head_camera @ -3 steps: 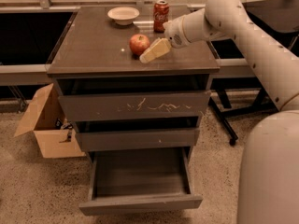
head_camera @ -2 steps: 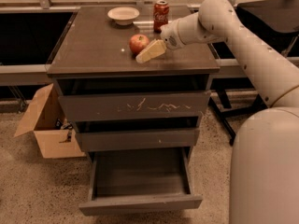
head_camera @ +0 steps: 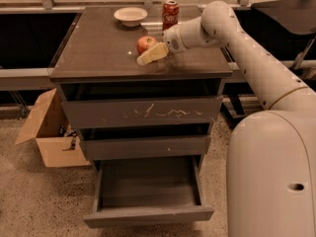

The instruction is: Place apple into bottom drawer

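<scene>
Off-white shell panels cover the robot body, which fills the lower right of the camera view. Its arm reaches up and leftward over the cabinet. The cabinet is grey, with a dark flat top and three drawers stacked below. The top drawer is closed and carries white scratches across its front. The middle drawer is closed and narrower. The bottom drawer is pulled out toward the camera, exposing a wide, shallow grey interior with nothing visible inside. A cardboard box with open flaps stands on the speckled floor, just left of the cabinet. At the rear of the top, a pale bowl sits left of a red can, which stands upright. The apple rests on the cabinet top, forward of the bowl and can, well above the open drawer. The gripper lies low over the top, its pale tip angled leftward across the near side of the apple, touching or just beside it. The gripper is open.
</scene>
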Motion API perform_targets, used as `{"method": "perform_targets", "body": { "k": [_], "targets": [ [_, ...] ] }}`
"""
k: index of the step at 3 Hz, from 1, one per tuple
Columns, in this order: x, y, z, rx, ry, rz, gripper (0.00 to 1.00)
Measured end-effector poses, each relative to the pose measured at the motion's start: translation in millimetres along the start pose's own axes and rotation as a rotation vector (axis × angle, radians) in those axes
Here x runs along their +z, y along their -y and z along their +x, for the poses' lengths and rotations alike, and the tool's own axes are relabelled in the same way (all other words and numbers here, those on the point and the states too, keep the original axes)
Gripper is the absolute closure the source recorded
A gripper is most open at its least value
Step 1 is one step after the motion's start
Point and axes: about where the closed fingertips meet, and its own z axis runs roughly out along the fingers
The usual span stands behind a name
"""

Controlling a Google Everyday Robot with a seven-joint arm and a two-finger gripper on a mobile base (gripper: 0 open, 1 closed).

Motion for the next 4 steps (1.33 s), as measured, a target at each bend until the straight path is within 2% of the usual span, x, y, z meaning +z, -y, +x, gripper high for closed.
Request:
{"method": "perform_targets", "body": {
  "k": [1, 2, 3, 4],
  "targets": [
    [11, 3, 0, 0.016, 0.013, -0.008, 0.14],
    [19, 5, 1, 0.029, 0.022, -0.019, 0.38],
    [15, -3, -5, 0.018, 0.056, -0.046, 0.61],
    [-21, -46, -40, -0.111, 0.13, -0.129, 0.93]
  ]
}}
